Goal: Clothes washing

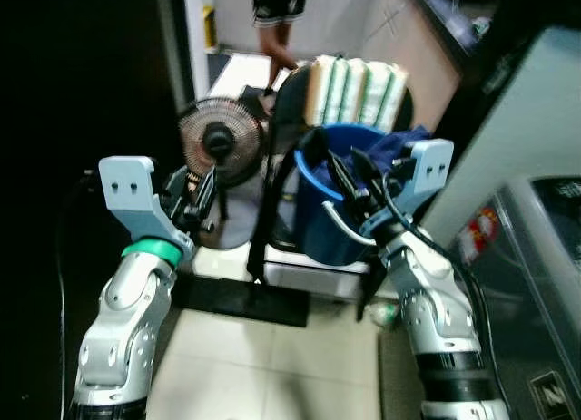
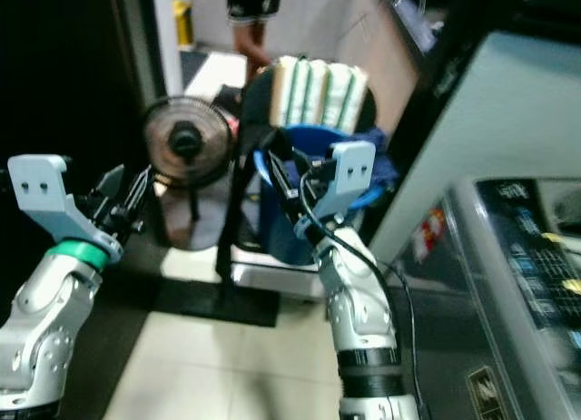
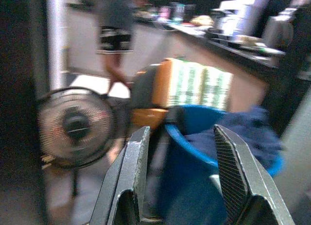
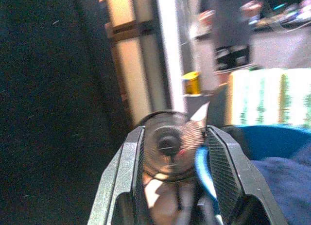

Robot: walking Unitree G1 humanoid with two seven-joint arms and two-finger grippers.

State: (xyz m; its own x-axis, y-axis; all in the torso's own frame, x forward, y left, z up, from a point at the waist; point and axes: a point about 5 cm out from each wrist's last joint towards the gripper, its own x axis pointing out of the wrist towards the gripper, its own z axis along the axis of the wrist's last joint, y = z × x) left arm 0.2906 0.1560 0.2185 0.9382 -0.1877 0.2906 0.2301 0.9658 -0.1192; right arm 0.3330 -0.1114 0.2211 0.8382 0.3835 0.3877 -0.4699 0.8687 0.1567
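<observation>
All four views are blurred. The left side of the head views is lost in darkness, and the same dark mass takes up much of the right wrist view. A person (image 1: 277, 21) is cut off by the upper edge; bare legs and dark patterned shorts are seen beyond the doorway. A grey machine (image 2: 508, 257) at the right is cut by the frame edge; its panel markings cannot be read. The bucket's base is mostly in view.

A blue bucket (image 1: 318, 225) is seen ahead, between the two arms, beside the machine. Dark blue cloth (image 3: 233, 132) is heaped in it and spills over the rim. Just behind the bucket a row of pale, green-striped packs (image 1: 354, 92) is stacked. A round fan (image 1: 218, 143) stands on the floor to the left of the bucket.

The left gripper (image 3: 181, 174) is held up in front of the fan, short of the bucket. Its fingers (image 3: 131, 171) are spread moderately wide, with nothing between them and nothing touched.

The right gripper (image 4: 172, 174) is raised at the bucket's near rim. In its wrist view the fingers (image 4: 221, 171) are parted, and the blue rim is seen just inside one of them, with the fan framed in the gap. Contact with the rim cannot be confirmed through the blur. No cloth is held.
</observation>
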